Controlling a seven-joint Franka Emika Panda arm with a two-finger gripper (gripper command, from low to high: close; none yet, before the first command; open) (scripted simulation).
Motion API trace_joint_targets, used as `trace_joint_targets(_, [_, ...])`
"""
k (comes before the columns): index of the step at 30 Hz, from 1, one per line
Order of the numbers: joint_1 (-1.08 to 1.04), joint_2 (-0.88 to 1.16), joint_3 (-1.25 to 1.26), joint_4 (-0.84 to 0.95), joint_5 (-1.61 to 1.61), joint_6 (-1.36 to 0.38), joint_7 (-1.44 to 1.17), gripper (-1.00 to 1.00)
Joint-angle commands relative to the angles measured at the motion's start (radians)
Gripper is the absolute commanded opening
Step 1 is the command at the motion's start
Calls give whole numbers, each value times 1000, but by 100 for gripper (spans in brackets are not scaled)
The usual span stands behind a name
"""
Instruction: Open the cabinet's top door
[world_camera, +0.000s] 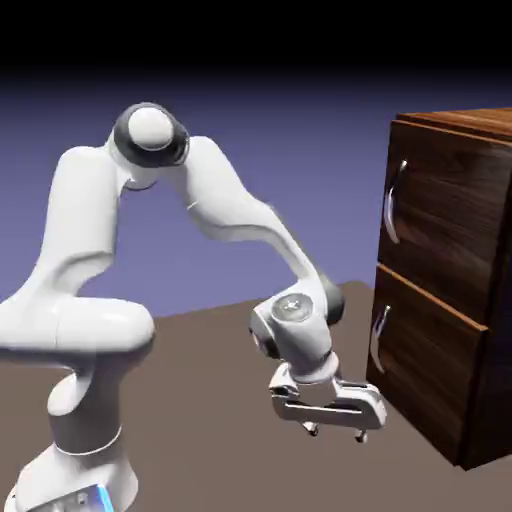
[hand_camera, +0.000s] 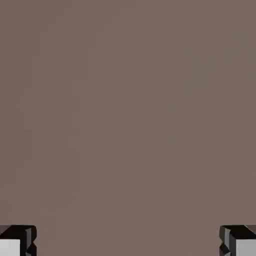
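At the exterior view's upper right, the top door (world_camera: 450, 215) sits shut on the cabinet (world_camera: 470, 400), its handle (world_camera: 395, 202) a vertical bar. The gripper (world_camera: 335, 430) hangs low, pointing at the table (world_camera: 200, 340), fingers spread wide and empty; the handle lies toward one o'clock, well above.

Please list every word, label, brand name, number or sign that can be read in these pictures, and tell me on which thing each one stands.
There are none. The cabinet, its top door, the arm, the gripper and the table carry no readable text. The hand view shows only plain brown surface and the two fingertips.
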Motion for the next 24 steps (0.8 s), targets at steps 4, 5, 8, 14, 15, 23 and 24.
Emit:
trace_joint_targets(4, [114, 119, -119, 23, 174, -31, 101, 0])
trace_joint_targets(5, [143, 148, -148, 28, 218, -39, 126, 0])
trace_joint_targets(8, [229, 237, -237, 46, 348, -62, 201, 0])
trace_joint_targets(14, [400, 415, -415, 80, 609, -109, 353, 0])
trace_joint_targets(15, [429, 445, -445, 85, 653, -116, 378, 0])
trace_joint_targets(23, [620, 644, -643, 124, 944, -168, 546, 0])
trace_joint_targets(24, [582, 639, -628, 161, 950, -168, 547, 0])
